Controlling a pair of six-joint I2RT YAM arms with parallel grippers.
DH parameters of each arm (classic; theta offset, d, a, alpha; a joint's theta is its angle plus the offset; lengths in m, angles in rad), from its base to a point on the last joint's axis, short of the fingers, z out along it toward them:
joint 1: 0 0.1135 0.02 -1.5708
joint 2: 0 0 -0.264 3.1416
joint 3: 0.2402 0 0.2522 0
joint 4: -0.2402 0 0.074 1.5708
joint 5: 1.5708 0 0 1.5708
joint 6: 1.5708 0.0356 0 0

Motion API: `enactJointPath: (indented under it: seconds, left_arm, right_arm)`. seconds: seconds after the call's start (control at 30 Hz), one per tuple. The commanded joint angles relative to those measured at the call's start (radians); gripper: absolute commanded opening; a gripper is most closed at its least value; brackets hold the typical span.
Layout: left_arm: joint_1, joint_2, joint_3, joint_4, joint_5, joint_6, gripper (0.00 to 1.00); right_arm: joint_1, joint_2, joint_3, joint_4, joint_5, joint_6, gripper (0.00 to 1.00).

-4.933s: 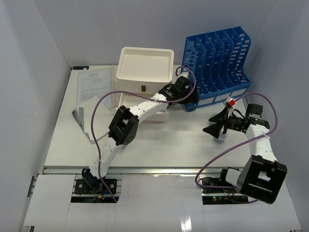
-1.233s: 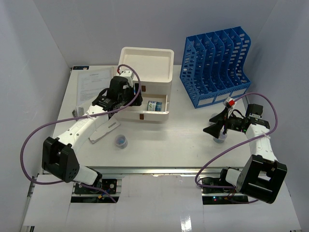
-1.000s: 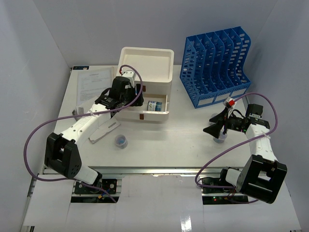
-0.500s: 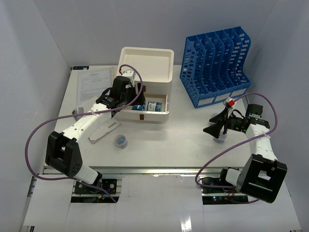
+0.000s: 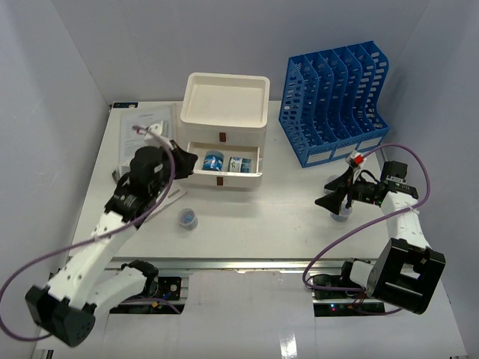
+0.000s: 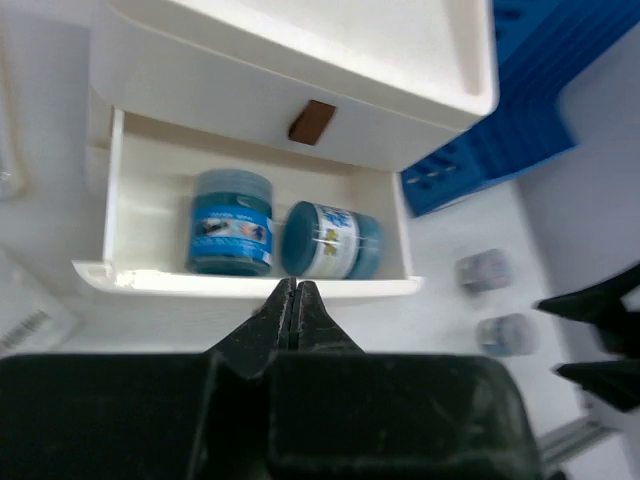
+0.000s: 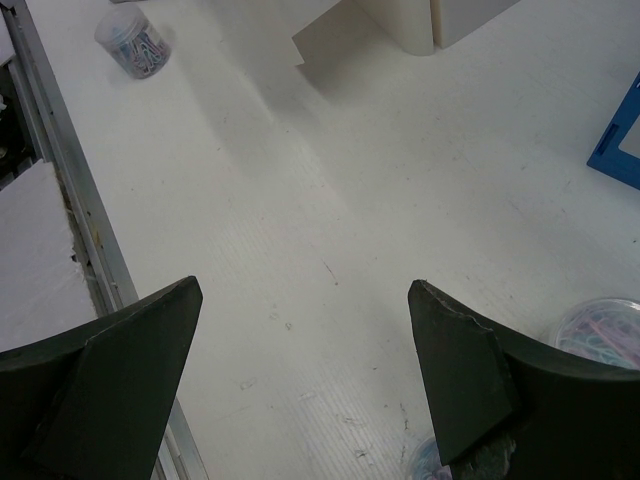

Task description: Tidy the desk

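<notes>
At the far left of the white desk (image 5: 269, 217) lie some printed sheets (image 5: 146, 123); their text is too small to read. The left arm reaches up from its base, elbow out over the front edge. Its wrist points at the cream drawer box (image 5: 227, 105). The left gripper (image 6: 292, 290) is clenched, fingers pressed together with nothing between them, and sits just short of the pulled-out drawer (image 6: 110, 230). Inside that drawer two blue jars lie side by side, one (image 6: 232, 220) on the left and one (image 6: 330, 240) on the right. Both have labels I cannot make out. A small clear jar of clips (image 5: 187, 217) stands on the desk in front of the box, apart from it. Further right, at the back, stands the blue file rack (image 5: 333, 101). The right arm is bent back toward the right edge. The right gripper (image 7: 300, 300) is spread wide and holds nothing. It hangs over the tabletop, with two more clip jars close by and partly under its fingers.
</notes>
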Motion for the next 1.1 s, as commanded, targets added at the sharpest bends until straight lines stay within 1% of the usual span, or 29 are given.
enactJointPath:
  seconds: [0.0,0.07,0.1,0.17,0.23,0.3,0.4,0.57,0.67,0.77,0.8,0.87,0.9,1.0,1.07]
  left_arm:
    - [0.006,-0.196,-0.252,0.021,0.112,-0.289,0.0]
    - [0.006,-0.253,-0.35,0.056,0.161,-0.393,0.0]
    - [0.006,-0.274,-0.427,0.091,0.174,-0.473,0.0]
    - [0.006,-0.31,-0.525,0.153,0.173,-0.583,0.0]
    - [0.006,-0.31,-0.62,0.254,0.173,-0.684,0.0]
    - [0.006,-0.265,-0.654,0.338,0.151,-0.738,0.0]
    - [0.005,-0.137,-0.639,0.418,0.115,-0.766,0.0]
    - [-0.002,0.09,-0.556,0.542,0.096,-0.806,0.0]
    - [-0.007,0.203,-0.519,0.594,0.038,-0.849,0.0]
    - [-0.009,0.328,-0.452,0.678,0.001,-0.882,0.0]
    - [-0.009,0.371,-0.419,0.694,-0.009,-0.884,0.04]
    - [-0.009,0.432,-0.354,0.703,-0.023,-0.868,0.25]
    - [-0.009,0.457,-0.309,0.702,-0.025,-0.86,0.32]
    - [-0.009,0.517,-0.223,0.687,-0.031,-0.827,0.45]
    - [-0.009,0.529,-0.188,0.667,-0.039,-0.817,0.5]
  right_arm:
    - [-0.002,0.006,0.011,-0.01,-0.017,-0.02,0.9]
    - [-0.002,0.006,0.012,-0.011,-0.015,-0.02,0.9]
    - [-0.002,0.005,0.011,-0.012,-0.013,-0.02,0.9]
    - [-0.004,0.001,0.009,-0.012,-0.007,-0.02,0.9]
    - [-0.004,-0.001,0.008,-0.009,-0.007,-0.021,0.9]
    - [-0.004,0.003,0.008,-0.009,-0.006,-0.021,0.9]
    - [-0.004,0.008,0.01,-0.011,-0.006,-0.021,0.9]
    - [-0.004,0.008,0.01,-0.009,-0.002,-0.021,0.9]
    - [-0.004,0.009,0.01,-0.011,0.001,-0.021,0.9]
    - [-0.004,0.012,0.011,-0.011,0.001,-0.022,0.9]
    - [-0.004,0.012,0.011,-0.011,0.002,-0.023,0.9]
    - [-0.004,0.012,0.01,-0.009,0.005,-0.023,0.9]
    - [-0.004,0.014,0.011,-0.01,0.008,-0.024,0.9]
    - [-0.004,0.014,0.01,-0.009,0.014,-0.024,0.9]
    - [-0.004,0.012,0.011,-0.01,0.014,-0.025,0.9]
